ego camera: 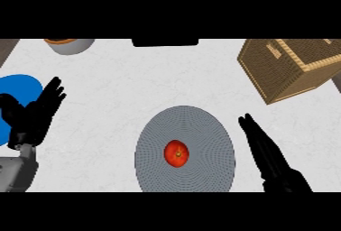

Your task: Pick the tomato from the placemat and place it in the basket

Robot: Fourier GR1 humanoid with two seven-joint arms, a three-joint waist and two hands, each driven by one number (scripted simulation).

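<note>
A red tomato (177, 153) lies near the middle of a round grey placemat (200, 131) at the counter's front centre. A brown woven basket (290, 67) stands at the back right, tilted in the view. My right hand (266, 149) is open, fingers straight and pointing away, just right of the placemat and apart from the tomato. At the left edge my left hand (36, 113) rests open with fingers up, over a blue plate.
A blue plate (16, 88) sits at the far left under my left hand. A grey bowl with an orange thing in it (70, 44) stands at the back left. A black object (165, 42) lies at the back centre edge.
</note>
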